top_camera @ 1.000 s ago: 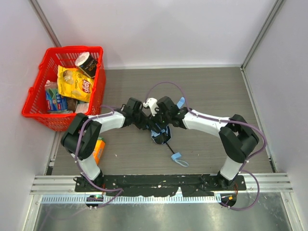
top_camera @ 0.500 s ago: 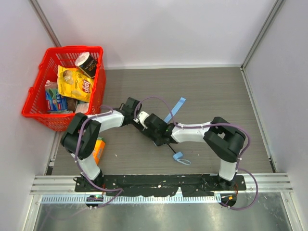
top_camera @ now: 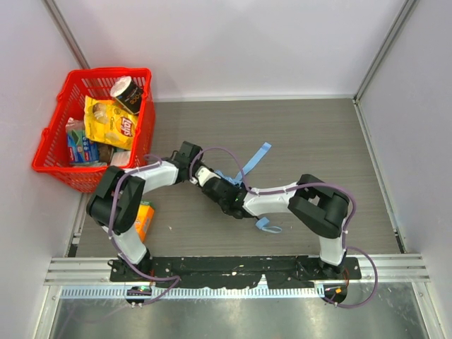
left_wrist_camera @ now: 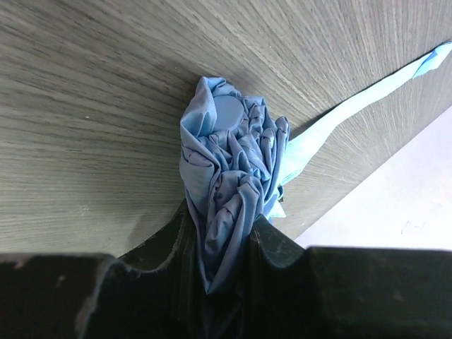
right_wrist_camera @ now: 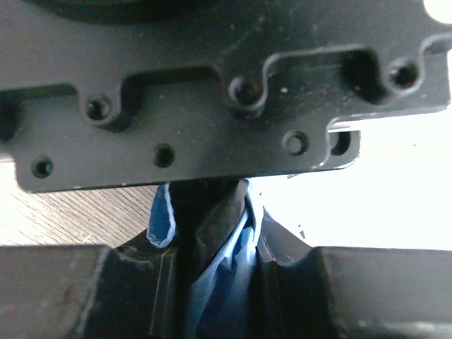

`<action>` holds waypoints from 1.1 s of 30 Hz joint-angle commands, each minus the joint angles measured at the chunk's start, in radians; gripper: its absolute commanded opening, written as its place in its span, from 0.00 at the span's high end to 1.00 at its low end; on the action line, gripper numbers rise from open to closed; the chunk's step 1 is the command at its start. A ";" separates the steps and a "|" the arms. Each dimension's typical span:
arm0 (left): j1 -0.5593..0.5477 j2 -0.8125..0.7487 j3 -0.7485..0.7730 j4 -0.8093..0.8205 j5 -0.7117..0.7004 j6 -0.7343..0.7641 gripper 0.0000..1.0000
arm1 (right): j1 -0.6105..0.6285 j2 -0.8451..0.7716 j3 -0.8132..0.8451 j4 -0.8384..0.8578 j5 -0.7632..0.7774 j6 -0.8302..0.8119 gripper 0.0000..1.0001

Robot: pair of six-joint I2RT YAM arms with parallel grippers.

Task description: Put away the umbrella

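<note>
Top external view: the right arm has swung low and leftward since a second ago. The right gripper (top_camera: 210,183) now lies just beside the left gripper (top_camera: 191,159) near the middle of the table (top_camera: 318,134), where before it hovered higher over the bundle. The umbrella (left_wrist_camera: 229,176) sits between the two, mostly hidden from above by the right forearm. Its black shaft, plain to see a second ago, is now covered. The flat closing strap (top_camera: 257,158) trails up and to the right across the wood, showing more of its length than before. The blue wrist loop (top_camera: 267,225) lies just below the right forearm, slightly nearer to it. The red basket (top_camera: 106,71) of groceries has not moved at the far left.

Left wrist view: the jaws are partly closed and pinch the crumpled sky-blue cloth, the bundle standing out from the fingers over the table.

Right wrist view: the jaws have come in from wide and press the blue fabric on both sides, with the left gripper's black body straight ahead.
</note>
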 commanded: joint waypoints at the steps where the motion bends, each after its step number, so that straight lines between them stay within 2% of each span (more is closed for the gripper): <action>1: -0.040 -0.075 -0.060 -0.052 -0.073 0.041 0.95 | -0.032 0.063 -0.071 -0.067 -0.098 0.050 0.99; 4: -0.040 -0.138 -0.132 0.120 -0.107 0.067 0.49 | -0.055 0.029 -0.128 0.042 -0.222 0.100 0.99; 5: -0.038 -0.161 -0.155 0.174 -0.127 0.078 0.29 | -0.064 0.015 -0.159 0.082 -0.253 0.110 0.99; 6: -0.037 -0.186 -0.175 0.226 -0.140 0.086 0.20 | -0.069 0.006 -0.171 0.094 -0.274 0.115 0.99; 9: -0.025 -0.226 -0.215 0.332 -0.151 0.121 0.03 | -0.090 -0.016 -0.220 0.160 -0.343 0.127 0.99; 12: 0.001 -0.249 -0.236 0.381 -0.147 0.139 0.00 | -0.121 -0.045 -0.266 0.199 -0.419 0.146 0.99; 16: 0.047 -0.281 -0.333 0.585 -0.130 0.116 0.00 | -0.178 -0.074 -0.328 0.292 -0.580 0.186 0.99; 17: 0.057 -0.282 -0.357 0.643 -0.121 0.127 0.00 | -0.205 -0.073 -0.334 0.314 -0.662 0.224 0.99; 23: 0.066 -0.312 -0.431 0.714 -0.115 0.143 0.00 | -0.351 -0.033 -0.359 0.396 -1.014 0.371 0.99; 26: 0.052 -0.316 -0.448 0.716 -0.110 0.156 0.06 | -0.440 0.016 -0.365 0.494 -1.204 0.499 0.99; 28: 0.035 -0.331 -0.459 0.682 -0.146 0.167 0.05 | -0.474 0.064 -0.356 0.542 -1.282 0.570 0.99; 33: 0.003 -0.276 -0.463 0.737 -0.161 0.164 0.05 | -0.503 0.174 -0.310 0.591 -1.396 0.685 0.99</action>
